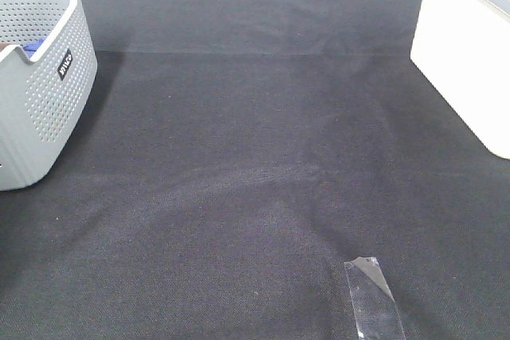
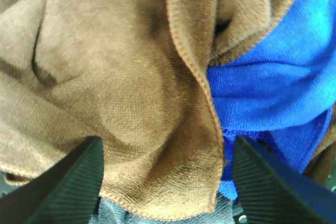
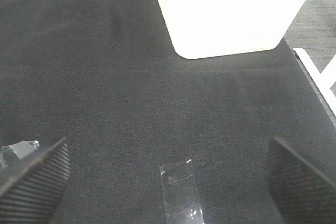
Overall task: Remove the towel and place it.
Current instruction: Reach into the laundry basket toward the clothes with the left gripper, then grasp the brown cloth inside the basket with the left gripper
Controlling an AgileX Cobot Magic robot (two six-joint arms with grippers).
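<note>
The brown plush towel (image 2: 121, 87) fills the left wrist view, bunched in folds, with a stitched edge running down its middle. A blue cloth (image 2: 268, 93) lies against it. My left gripper (image 2: 165, 182) is open, its two black fingers (image 2: 63, 187) spread on either side of the towel's lower fold, close above it. In the exterior high view neither gripper shows; only a bit of the blue cloth (image 1: 32, 47) peeks inside the grey basket (image 1: 48, 109). My right gripper (image 3: 168, 182) is open and empty above the black cloth surface (image 3: 105, 87).
The grey perforated basket stands at the far left of the table. A white box (image 1: 470, 53) stands at the far right; it also shows in the right wrist view (image 3: 231, 14). Clear tape strips (image 1: 373, 298) lie on the black cloth near the front.
</note>
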